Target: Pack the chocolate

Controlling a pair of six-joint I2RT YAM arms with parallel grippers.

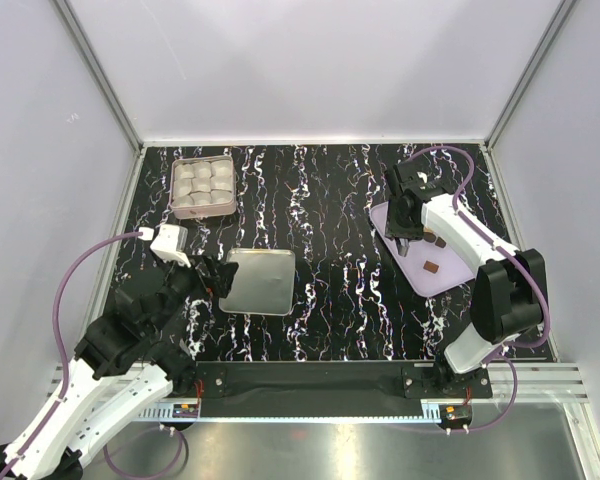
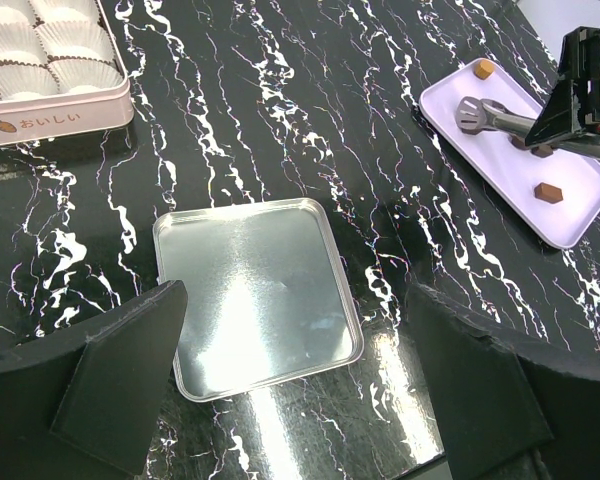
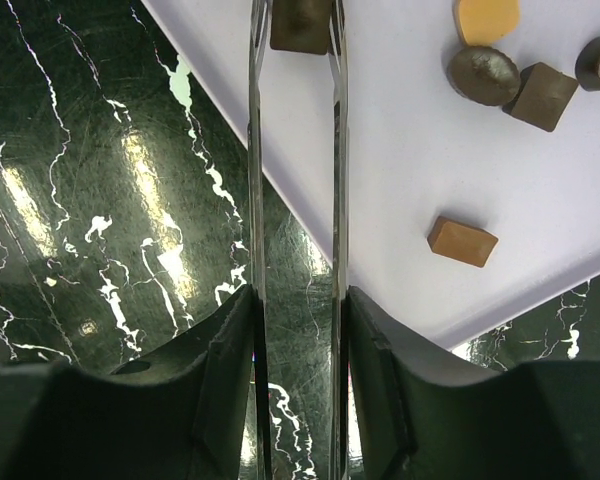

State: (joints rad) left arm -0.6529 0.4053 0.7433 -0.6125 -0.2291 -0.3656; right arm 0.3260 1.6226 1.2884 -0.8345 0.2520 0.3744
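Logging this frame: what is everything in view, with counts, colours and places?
chocolates: six in the right wrist view, dark brown to tan-gold, on the lavender tray; one between the tong tips
lavender tray: one, pale purple, table's right side
tongs: one, silver, over the lavender tray
tin: one, pink, far left
paper cups: several, white, inside the tin
metal tray: one, silver, centre-left
table: black, white veins
left gripper: open, by the metal tray
right gripper: shut on the tongs

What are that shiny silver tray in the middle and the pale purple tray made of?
The silver tray looks like thin bare metal, probably tin: mirror-bright with a rolled rim. The purple tray seems matte plastic: even colour, no sharp reflections.
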